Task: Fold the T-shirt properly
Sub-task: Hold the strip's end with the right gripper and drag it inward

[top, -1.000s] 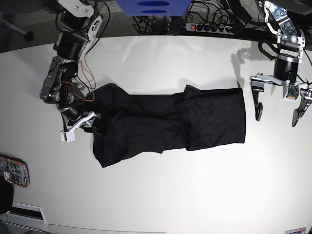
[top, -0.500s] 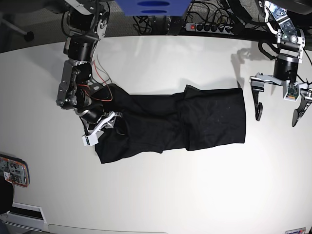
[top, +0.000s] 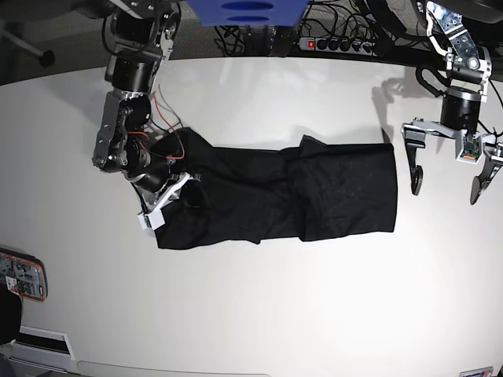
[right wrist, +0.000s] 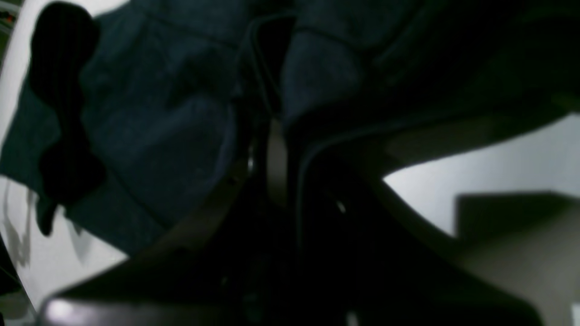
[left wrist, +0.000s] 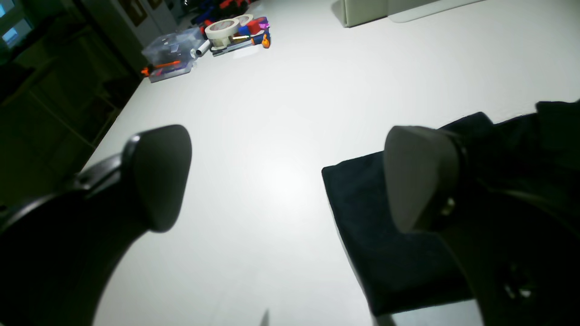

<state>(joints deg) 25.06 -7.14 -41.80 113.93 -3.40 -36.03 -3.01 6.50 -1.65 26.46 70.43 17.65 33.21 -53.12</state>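
The black T-shirt lies spread across the middle of the white table, partly folded, with its left end bunched. My right gripper sits on that left end, shut on a pinch of the cloth. In the right wrist view the fingers meet with dark T-shirt fabric pressed around them. My left gripper hangs open just right of the shirt's right edge, nothing between its fingers. From the left wrist view, the left gripper stands wide open above bare table, a T-shirt corner beside its right finger.
A power strip with cables lies along the table's far edge. A red-edged flat object rests at the left edge. In the left wrist view, a tape roll and a clear plastic box sit far off.
My right gripper moved rightward onto the shirt's left end and shut on the cloth, drawing that end inward. The left arm has not moved.
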